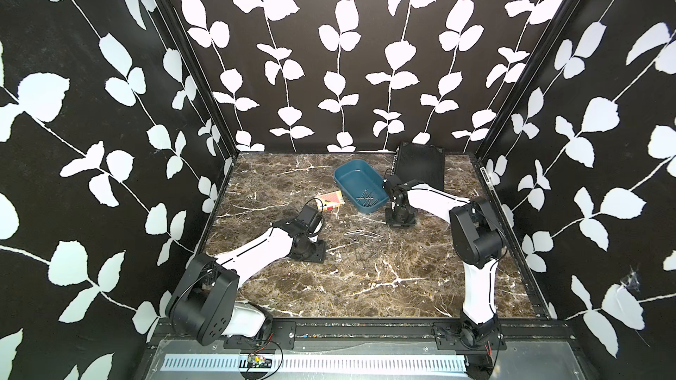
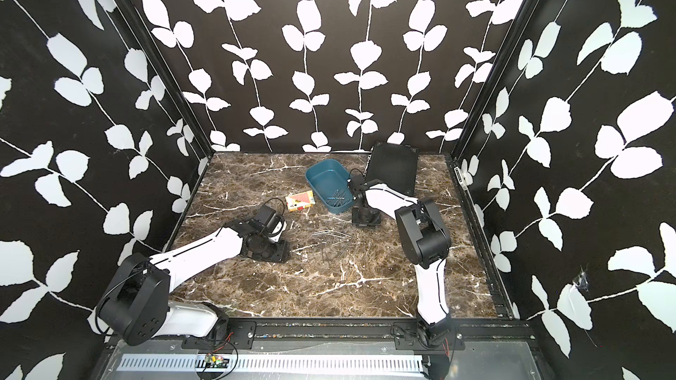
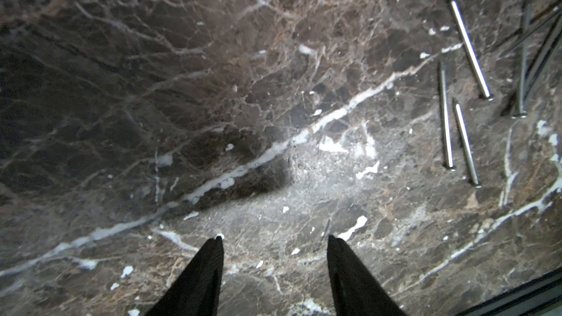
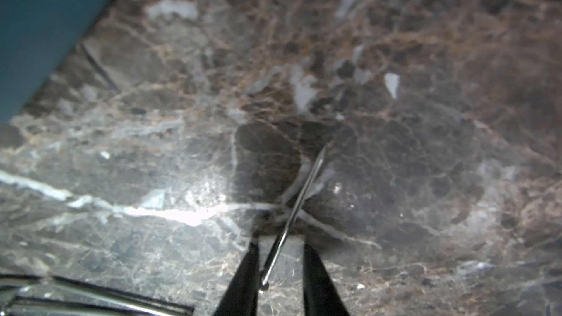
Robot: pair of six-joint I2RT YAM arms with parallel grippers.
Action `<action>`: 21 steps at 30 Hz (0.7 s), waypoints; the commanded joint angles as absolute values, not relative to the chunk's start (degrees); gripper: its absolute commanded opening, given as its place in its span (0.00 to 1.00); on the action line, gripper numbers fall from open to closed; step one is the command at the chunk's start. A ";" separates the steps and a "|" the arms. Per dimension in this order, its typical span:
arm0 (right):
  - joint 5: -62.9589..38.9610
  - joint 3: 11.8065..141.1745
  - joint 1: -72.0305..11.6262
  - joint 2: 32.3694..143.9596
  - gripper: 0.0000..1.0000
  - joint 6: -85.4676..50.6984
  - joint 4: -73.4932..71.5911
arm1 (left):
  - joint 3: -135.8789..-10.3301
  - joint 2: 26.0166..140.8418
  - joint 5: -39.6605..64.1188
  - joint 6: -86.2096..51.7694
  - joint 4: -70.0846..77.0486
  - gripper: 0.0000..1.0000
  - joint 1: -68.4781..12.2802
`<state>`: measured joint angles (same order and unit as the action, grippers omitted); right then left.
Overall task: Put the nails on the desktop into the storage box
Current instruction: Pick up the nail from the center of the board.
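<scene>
Teal storage box, rear of desktop in a top view, holds some nails; loose nails lie mid-desktop. Left wrist: left gripper spread, empty, over marble. Right wrist: right gripper parted, straddling one nail.

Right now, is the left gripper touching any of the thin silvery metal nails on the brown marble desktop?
Apart. The left wrist view shows bare desktop between the open fingers of the left gripper and the nearest nails.

Storage box cropped by the right wrist view; scattered nails perhaps too thin for counting.
</scene>
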<state>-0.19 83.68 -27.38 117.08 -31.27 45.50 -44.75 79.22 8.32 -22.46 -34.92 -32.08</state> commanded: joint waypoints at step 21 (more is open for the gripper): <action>-11.18 76.02 -26.10 98.97 0.00 -35.92 42.55 | -50.58 81.46 7.48 -22.54 -34.56 0.57 -31.88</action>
<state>-7.14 76.01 -26.37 101.12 -32.77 43.68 -48.97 81.34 7.86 -22.50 -34.76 -32.08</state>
